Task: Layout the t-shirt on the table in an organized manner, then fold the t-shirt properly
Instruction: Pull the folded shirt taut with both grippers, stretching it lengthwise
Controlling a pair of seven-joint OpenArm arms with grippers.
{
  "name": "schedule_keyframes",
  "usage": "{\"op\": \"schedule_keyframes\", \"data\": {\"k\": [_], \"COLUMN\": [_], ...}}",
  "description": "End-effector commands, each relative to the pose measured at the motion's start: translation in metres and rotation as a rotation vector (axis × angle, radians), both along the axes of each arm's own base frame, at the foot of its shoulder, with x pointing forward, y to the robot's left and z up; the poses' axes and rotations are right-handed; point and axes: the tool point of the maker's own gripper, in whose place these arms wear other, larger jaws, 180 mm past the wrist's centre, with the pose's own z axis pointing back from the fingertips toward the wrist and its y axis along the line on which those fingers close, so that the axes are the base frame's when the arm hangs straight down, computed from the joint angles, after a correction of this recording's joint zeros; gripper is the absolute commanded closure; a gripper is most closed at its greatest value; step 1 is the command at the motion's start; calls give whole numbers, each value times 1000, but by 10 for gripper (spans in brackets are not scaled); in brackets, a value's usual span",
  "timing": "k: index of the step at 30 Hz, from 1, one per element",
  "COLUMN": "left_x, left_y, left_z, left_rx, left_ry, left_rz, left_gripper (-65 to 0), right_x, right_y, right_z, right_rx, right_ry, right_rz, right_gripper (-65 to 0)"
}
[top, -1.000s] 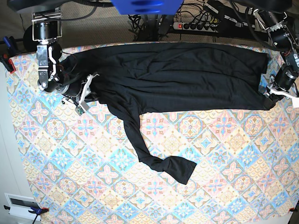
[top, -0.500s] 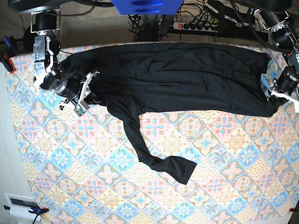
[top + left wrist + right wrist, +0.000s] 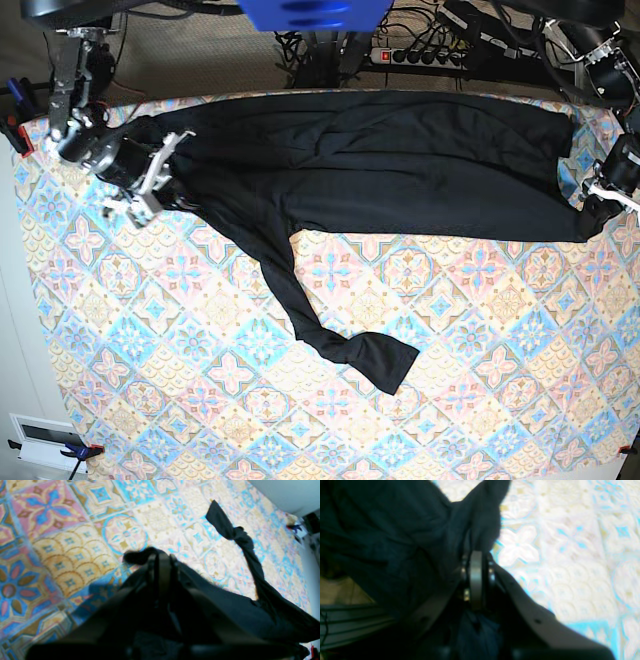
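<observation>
Pastel floral tile-patterned table [image 3: 480,330], black t-shirt [image 3: 380,160] spread across its far edge

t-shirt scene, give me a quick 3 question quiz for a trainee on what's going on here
1. True or false: the t-shirt lies neatly folded in the middle of the table.
2. What does the left gripper hold? A) nothing B) an edge of the t-shirt C) a cable
3. Fill in: one long sleeve trails toward the ____ edge of the table in the base view.

Key
1. False: it is stretched across the far side, unfolded.
2. B. The right gripper is likewise shut on the shirt's other end.
3. near
</observation>
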Motion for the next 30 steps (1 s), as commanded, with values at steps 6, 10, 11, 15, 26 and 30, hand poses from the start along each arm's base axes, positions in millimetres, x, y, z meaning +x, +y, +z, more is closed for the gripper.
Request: {"op": "schedule_keyframes", "data": {"k": [6, 10, 11, 15, 26, 30], "left_x": [0, -1, -4, -15, -41, -49], "left_y": [8, 9, 9, 10, 29, 34], "left_z": [16, 13, 11, 0, -41, -56], "left_rx": [35, 37, 37, 39, 195, 184], "left_ry": [-33, -24, -15, 25, 224, 271], "left_rz": [-3, -1, -1, 0, 27, 43], "left_gripper": [0, 0, 0, 0, 0, 0], "right_x": [-9, -17, -18, -18, -30, -33], "right_y": [-23, -33, -34, -34, -37, -43], "right_z": [17, 19, 18, 18, 5, -2], "right_rx": [72, 72, 68, 66, 37, -8], "right_ry": [-24, 1, 6, 9, 71, 90], "right_rz": [-75, -82, -83, -82, -80, -86], "right_gripper": [-14, -13, -13, -4, -4, -4]}}
